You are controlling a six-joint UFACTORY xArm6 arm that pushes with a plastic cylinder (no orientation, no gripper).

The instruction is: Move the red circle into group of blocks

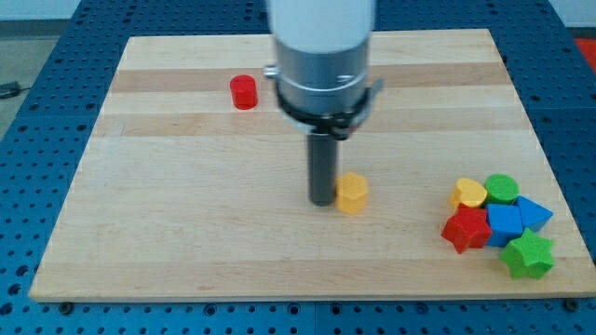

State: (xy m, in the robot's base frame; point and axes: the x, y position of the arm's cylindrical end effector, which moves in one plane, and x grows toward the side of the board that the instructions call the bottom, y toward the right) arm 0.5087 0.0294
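Red circle [243, 92]: a short, squat cylinder, plain bright red with a flat round top slightly lighter than its side, standing upright on the wooden board [186, 233]. It sits up and to the view's left of my tip [322, 201], well apart from it, alone near the board's top edge with no other block beside it.

My tip is the lower end of a straight dark rod that hangs from the arm's wide grey and white body; it has no jaws to spread or press together, and it rests on the board near the middle. Just to the view's right of it, touching or all but touching the rod, is a yellow block [351, 194], roughly hexagonal as far as the shape can be made out.

Far to the view's right of my tip and a little lower lies the group of blocks, packed close together: a yellow heart [468, 194], a green circle [501, 189], a red star [466, 229], a blue block [504, 224] with squarish sides, a blue triangle [534, 213] and a green star [528, 255]. The red circle is farther from this group than my tip is, on the opposite side of the arm.
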